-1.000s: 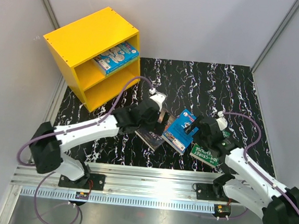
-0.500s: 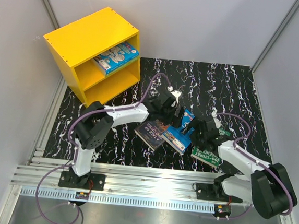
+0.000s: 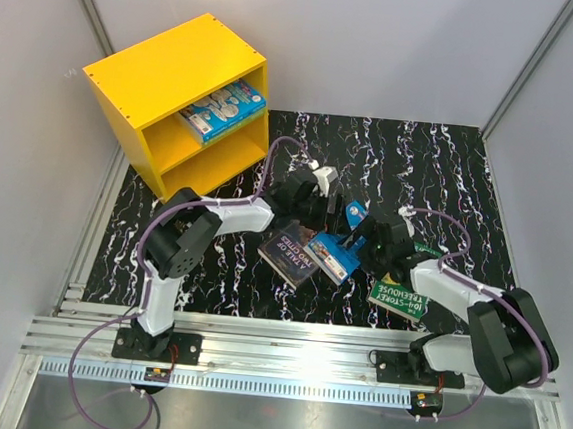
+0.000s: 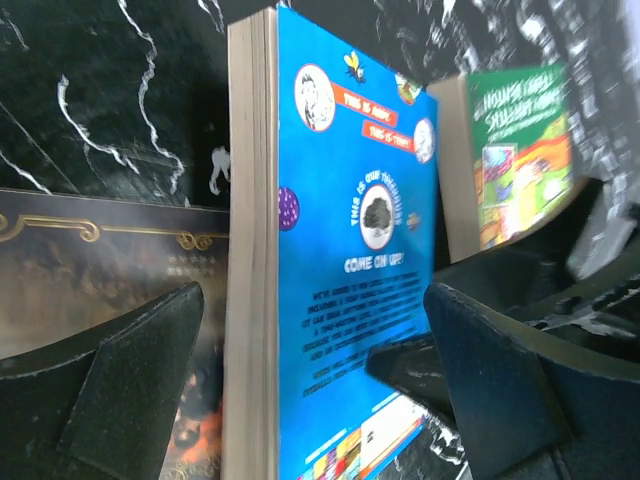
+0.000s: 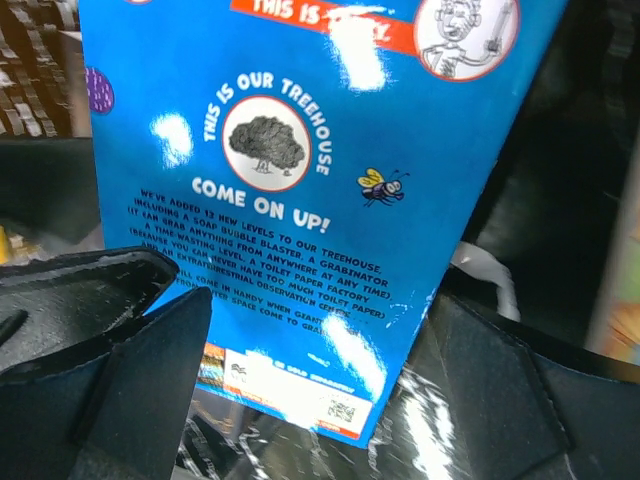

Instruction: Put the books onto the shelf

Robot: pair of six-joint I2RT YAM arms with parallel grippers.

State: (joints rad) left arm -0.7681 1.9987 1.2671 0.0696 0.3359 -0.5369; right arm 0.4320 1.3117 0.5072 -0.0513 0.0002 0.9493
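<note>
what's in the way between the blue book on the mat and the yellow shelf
No loose thing lies on the mat between the blue book and the shelf; only the left arm stretches across that line. The upper compartment already holds a second blue book; the lower one looks free.

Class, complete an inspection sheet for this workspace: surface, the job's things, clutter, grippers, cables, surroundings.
Surface: black mat with white veins.
Job's things: yellow shelf with one blue book in its upper compartment; second blue book, dark book and green book out on the mat.
Clutter: nothing seen.
Grippers: left gripper and right gripper both open, each astride the second blue book.
Cables: left cable and right cable, purple, loop off the arms.
Surroundings: grey walls; metal rail at the near edge.
</note>
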